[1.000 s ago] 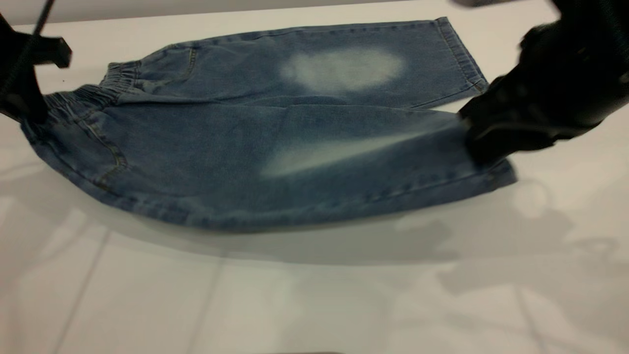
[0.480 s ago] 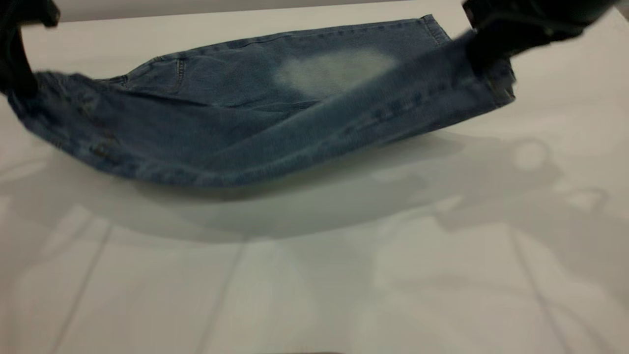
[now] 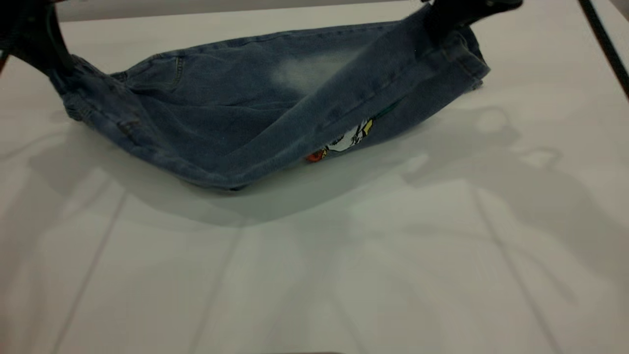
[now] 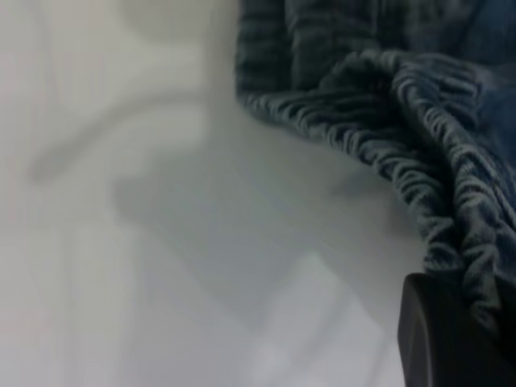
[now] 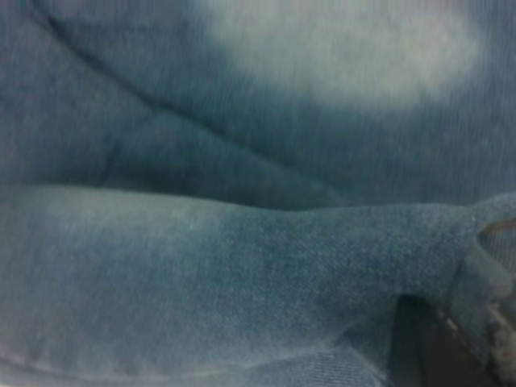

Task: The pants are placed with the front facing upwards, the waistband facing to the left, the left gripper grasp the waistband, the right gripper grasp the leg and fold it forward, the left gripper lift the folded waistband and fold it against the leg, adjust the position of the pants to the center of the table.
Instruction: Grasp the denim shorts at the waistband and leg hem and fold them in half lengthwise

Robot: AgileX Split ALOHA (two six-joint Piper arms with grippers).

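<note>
Exterior view: black left gripper (image 3: 56, 66) pinches ruched denim waistband (image 3: 73, 105) | bulky right gripper (image 3: 442, 22) clamps blue pants (image 3: 221, 128) leg (both lifted) | white bench (image 3: 314, 275)

A matte, pale grey-white surface (image 3: 314, 275) fills nearly the whole exterior view. Soft grey shadows spread over its middle and right side, and faint straight lines cross it like reflected seams. Along the far edge runs a slightly darker grey strip (image 3: 196, 6). A thin dark bar (image 3: 607, 46) slants across the upper right corner.
</note>
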